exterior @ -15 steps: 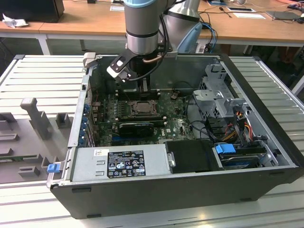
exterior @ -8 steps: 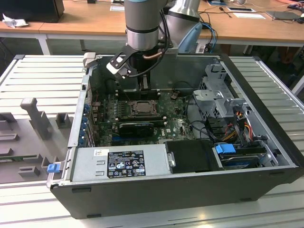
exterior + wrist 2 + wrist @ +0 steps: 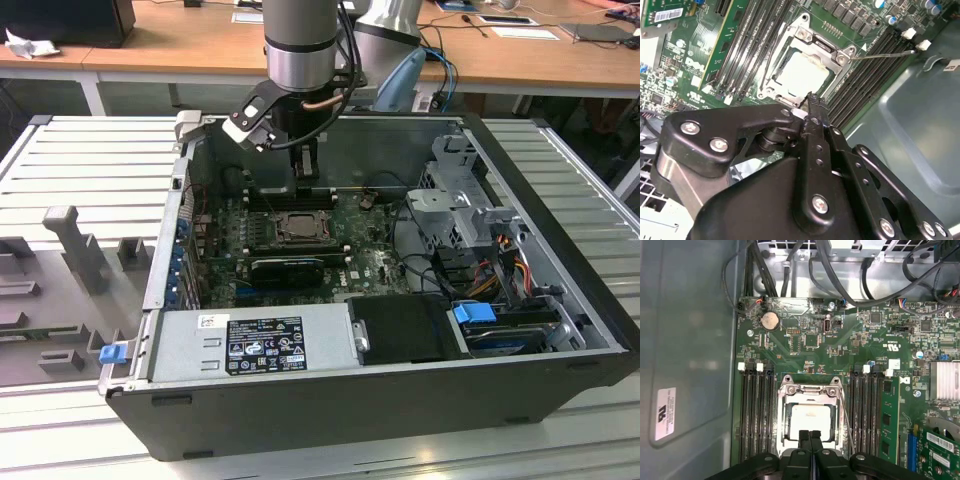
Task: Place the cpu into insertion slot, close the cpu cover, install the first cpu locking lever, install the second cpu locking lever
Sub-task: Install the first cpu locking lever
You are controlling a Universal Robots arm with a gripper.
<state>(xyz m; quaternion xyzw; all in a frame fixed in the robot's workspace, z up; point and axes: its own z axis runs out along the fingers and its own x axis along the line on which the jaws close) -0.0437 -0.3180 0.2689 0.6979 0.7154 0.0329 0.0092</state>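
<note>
In the exterior view the gripper [image 3: 306, 178] hangs inside the open computer case [image 3: 560, 300], just above the insertion slot [image 3: 298, 228], which lies on the green board directly below the fingertips.

In the second wrist view the two fingers are pressed together and nothing is between them. The tip is close over the near edge of the socket. The cpu [image 3: 802, 75] sits flat in the slot just beyond the tip, and the cpu cover [image 3: 812, 44] lies down around it like a frame. A thin wire locking lever [image 3: 885, 53] reaches out sideways from the far corner of the cover - I judge it is not latched.

In the first wrist view the closed tip is right over the near edge of the pale chip, and the lever wire runs along one side of the socket, just beside the fingers.

The chip looks light, stiff and fragile, so it should be taken only by its edges. The cover is thin sheet metal, best pushed on its rim. The lever is a springy, slippery wire - its bent end is the best place to hook or press it.
</note>
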